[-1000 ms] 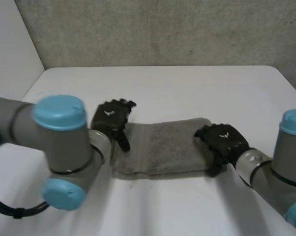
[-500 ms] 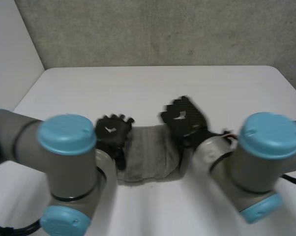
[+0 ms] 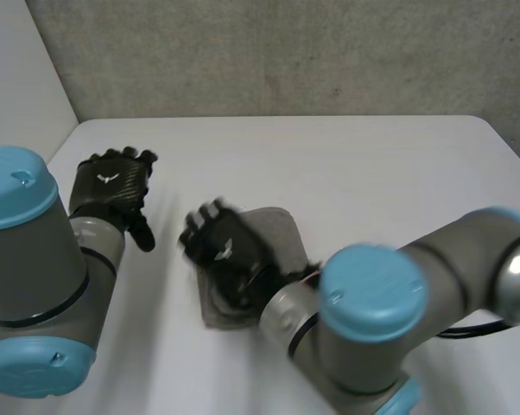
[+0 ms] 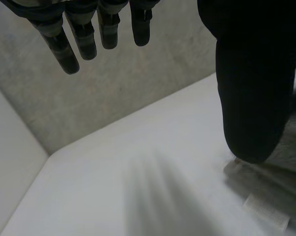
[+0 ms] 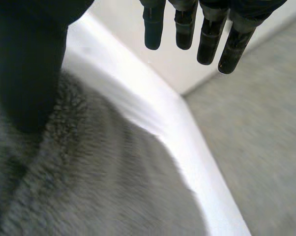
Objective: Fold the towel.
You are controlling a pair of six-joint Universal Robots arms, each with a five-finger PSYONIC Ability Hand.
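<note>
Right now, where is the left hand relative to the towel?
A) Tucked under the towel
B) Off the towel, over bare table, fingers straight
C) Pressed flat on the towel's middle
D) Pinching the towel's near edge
B: in the head view the left hand is over the white table, apart from the towel. Its wrist view shows straight fingers holding nothing. The hand on the towel is the right hand.
</note>
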